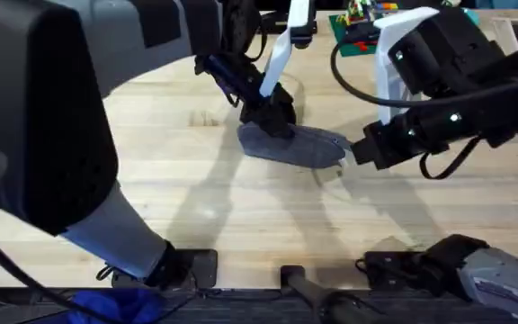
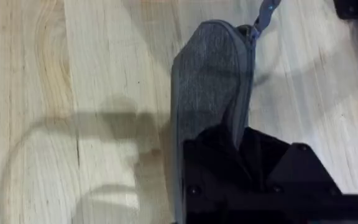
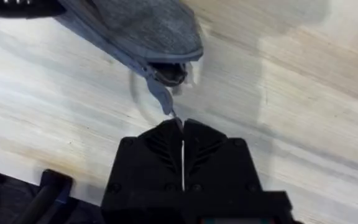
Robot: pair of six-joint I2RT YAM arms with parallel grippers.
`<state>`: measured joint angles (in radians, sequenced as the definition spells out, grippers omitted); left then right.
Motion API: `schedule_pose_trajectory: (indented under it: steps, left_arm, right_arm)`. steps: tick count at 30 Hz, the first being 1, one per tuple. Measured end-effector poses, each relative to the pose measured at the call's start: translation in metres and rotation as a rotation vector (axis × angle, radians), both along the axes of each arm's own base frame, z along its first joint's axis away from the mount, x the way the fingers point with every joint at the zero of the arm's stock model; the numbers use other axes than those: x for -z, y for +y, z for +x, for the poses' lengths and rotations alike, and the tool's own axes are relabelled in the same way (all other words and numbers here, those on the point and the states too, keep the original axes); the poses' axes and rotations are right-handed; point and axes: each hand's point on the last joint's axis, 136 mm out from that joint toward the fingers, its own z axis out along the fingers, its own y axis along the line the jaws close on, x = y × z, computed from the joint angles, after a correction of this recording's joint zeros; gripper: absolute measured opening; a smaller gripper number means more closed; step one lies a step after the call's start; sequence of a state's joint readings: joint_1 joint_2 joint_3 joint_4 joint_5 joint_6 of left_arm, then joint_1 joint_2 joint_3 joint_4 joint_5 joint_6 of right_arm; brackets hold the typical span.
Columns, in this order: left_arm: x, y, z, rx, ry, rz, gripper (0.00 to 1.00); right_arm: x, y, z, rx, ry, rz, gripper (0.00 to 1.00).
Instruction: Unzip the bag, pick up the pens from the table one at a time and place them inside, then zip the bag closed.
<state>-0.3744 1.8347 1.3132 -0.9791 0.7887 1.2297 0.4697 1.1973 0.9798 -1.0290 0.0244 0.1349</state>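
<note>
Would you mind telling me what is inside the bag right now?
The bag is zipped nearly shut; a small dark gap shows by the pull tab, pinched by the right end effector. Its contents are hidden.

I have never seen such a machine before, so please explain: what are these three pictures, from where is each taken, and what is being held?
Two robot arms work at a wooden table. One picture looks down from above; the other two come from cameras on each wrist. A blue-grey fabric bag lies on the table. The left gripper presses on one end of the bag, holding it. The right gripper has its fingers shut on the zipper pull tab at the other end. The zipper looks almost fully closed.
</note>
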Motion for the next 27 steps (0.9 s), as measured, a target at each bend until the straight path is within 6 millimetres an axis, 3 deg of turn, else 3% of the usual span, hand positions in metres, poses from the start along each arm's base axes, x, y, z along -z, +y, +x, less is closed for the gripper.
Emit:
schedule_pose_trajectory:
  steps: [7, 20, 27]
  left_arm:
    - [0.000, 0.000, 0.000, 0.000, 0.000, 0.000, 0.041]
    - [0.000, 0.000, 0.000, -0.001, -0.001, 0.000, 0.041]
    - [0.000, 0.000, 0.000, -0.001, -0.001, 0.000, 0.041]
  right_arm:
    - [0.001, -0.005, -0.002, 0.025, 0.024, 0.008, 0.035]
    - [0.006, -0.033, -0.019, 0.124, 0.125, -0.034, 0.035]
    - [0.008, -0.035, -0.019, 0.154, 0.132, -0.028, 0.033]
